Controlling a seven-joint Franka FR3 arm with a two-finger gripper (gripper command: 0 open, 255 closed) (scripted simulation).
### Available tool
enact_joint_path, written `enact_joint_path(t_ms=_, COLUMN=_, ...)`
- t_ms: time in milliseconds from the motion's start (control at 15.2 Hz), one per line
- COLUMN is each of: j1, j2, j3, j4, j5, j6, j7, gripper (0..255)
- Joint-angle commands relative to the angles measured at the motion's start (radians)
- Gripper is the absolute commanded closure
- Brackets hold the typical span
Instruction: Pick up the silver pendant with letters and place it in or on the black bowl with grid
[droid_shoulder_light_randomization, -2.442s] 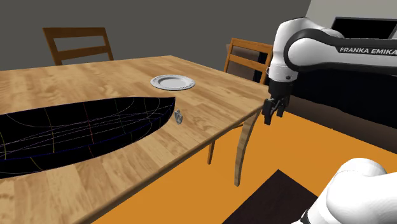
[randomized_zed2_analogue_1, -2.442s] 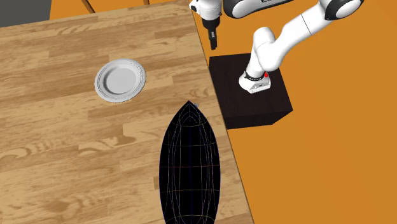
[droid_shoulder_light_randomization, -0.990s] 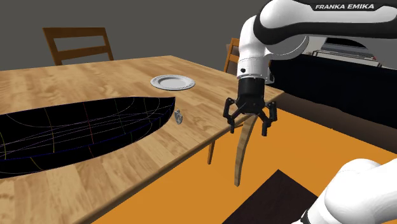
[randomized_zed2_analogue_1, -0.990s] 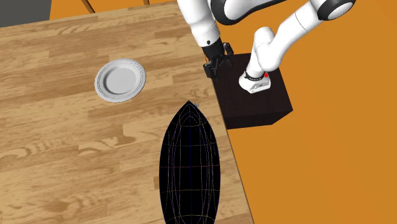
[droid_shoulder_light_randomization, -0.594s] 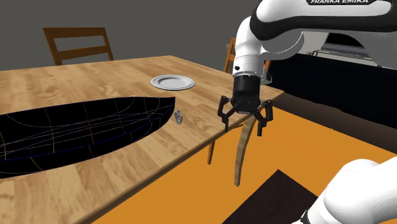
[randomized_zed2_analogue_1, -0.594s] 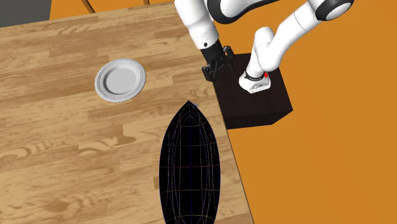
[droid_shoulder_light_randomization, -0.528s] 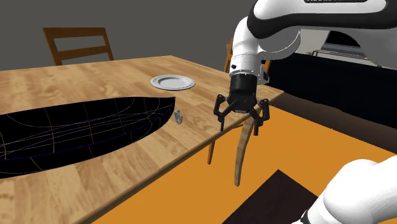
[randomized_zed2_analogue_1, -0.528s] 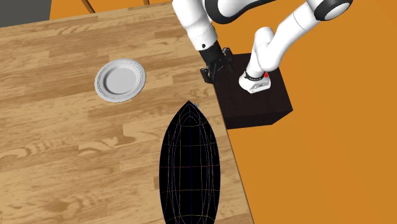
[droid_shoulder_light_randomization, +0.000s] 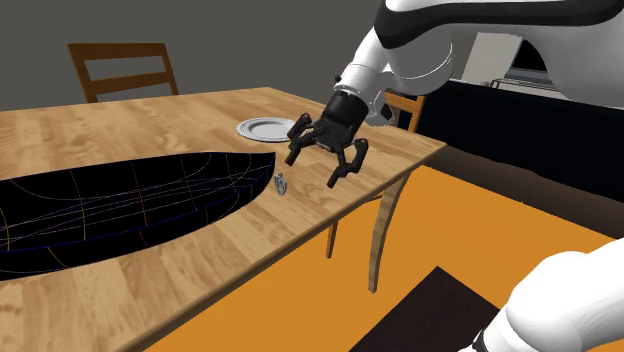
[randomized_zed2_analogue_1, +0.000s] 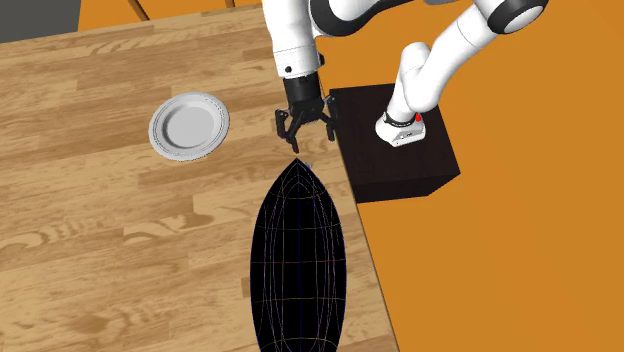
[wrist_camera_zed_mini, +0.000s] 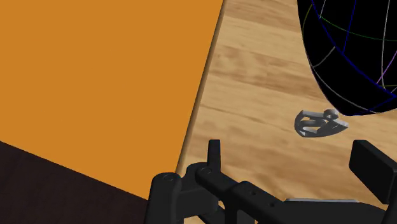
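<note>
The gripper (droid_shoulder_light_randomization: 325, 152) hangs tilted over the table (droid_shoulder_light_randomization: 150, 118) near its edge, its 2 fingers spread apart and clasping nothing. The pendant (wrist_camera_zed_mini: 318, 123) lies on the wood ahead of and below the fingertips, apart from them and closer to 1 finger than the other, its long axis seeming to run roughly along the line from finger to finger, so the coming move probably calls for a short descent toward the pendant. The pendant sits just beside the bowl's pointed tip, which could crowd a finger, while the plate (droid_shoulder_light_randomization: 270, 129) and 2 chairs stand well clear.
</note>
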Motion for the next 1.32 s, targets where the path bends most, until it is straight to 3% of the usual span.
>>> enact_joint_path(t_ms=0, j1=-0.007, j2=0.025, j3=0.012, j4=0.020, j5=0.045, j6=0.071, j7=0.039, gripper=0)
enact_joint_path(t_ms=528, j1=0.015, j2=0.047, j3=0.070, j4=-0.022, j5=0.082, j6=0.179, j7=0.040, gripper=0)
enact_joint_path(t_ms=1056, j1=0.015, j2=0.047, j3=0.070, j4=-0.022, j5=0.082, j6=0.179, j7=0.040, gripper=0)
enact_joint_path(t_ms=1122, j1=0.015, j2=0.047, j3=0.070, j4=-0.022, j5=0.082, j6=0.179, j7=0.040, gripper=255)
enact_joint_path(t_ms=1254, j1=0.015, j2=0.048, j3=0.071, j4=-0.021, j5=0.082, j6=0.180, j7=0.040, gripper=255)
